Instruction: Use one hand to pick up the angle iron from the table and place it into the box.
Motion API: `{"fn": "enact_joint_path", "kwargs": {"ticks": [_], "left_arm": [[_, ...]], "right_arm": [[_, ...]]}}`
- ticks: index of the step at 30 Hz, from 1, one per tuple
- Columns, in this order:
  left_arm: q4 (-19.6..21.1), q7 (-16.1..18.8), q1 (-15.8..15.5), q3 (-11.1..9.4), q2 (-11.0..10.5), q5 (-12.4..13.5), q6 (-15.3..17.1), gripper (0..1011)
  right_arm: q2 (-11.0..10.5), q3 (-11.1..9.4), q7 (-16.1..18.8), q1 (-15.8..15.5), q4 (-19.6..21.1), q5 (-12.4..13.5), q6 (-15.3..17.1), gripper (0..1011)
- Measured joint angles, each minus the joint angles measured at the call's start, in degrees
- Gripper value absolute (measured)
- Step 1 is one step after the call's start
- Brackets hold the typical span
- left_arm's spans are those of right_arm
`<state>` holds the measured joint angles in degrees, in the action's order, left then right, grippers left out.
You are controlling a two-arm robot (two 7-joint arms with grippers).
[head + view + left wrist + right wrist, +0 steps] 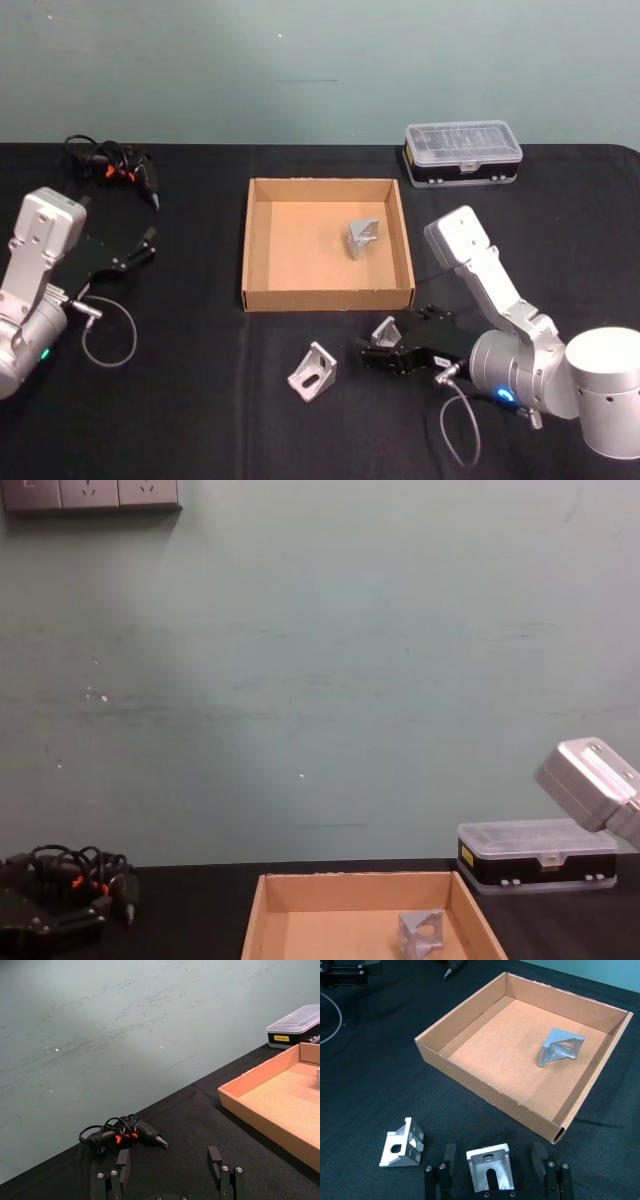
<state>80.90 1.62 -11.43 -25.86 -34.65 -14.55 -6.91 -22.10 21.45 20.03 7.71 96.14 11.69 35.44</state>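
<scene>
1. Found right gripper [494, 1154] low over the table [200, 400], just in front of the box [325, 297], fingers spread wide on either side of one angle iron [489, 1167], with a gap on both sides.
2. Saw a second angle iron [313, 371] resting on the table just left of that one, apart from the gripper.
3. Noted a third angle iron [362, 237] lying inside the box, right of its middle.
4. Found left gripper [169, 1157] well left of the box, fingers wide apart and holding nothing, near a tangled cable [110, 160].
5. Saw a black case [462, 153] with a clear lid behind the box's right rear corner.
</scene>
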Motion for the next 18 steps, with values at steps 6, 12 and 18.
{"fn": "enact_joint_path", "kwargs": {"ticks": [6, 12, 18], "left_arm": [[0.00, 0.00, 0.00, 0.00, 0.00, 0.00, 0.00, 1011], [0.00, 0.00, 0.00, 0.00, 0.00, 0.00, 0.00, 1011], [0.00, 0.00, 0.00, 0.00, 0.00, 0.00, 0.00, 1011]], "right_arm": [[-0.03, -0.03, -0.02, -0.03, 0.07, 0.01, 0.04, 842], [-0.06, -0.06, -0.04, -0.05, 0.14, 0.02, 0.07, 656], [-0.09, -0.07, -0.03, -0.09, 0.19, 0.02, 0.11, 486]]}}
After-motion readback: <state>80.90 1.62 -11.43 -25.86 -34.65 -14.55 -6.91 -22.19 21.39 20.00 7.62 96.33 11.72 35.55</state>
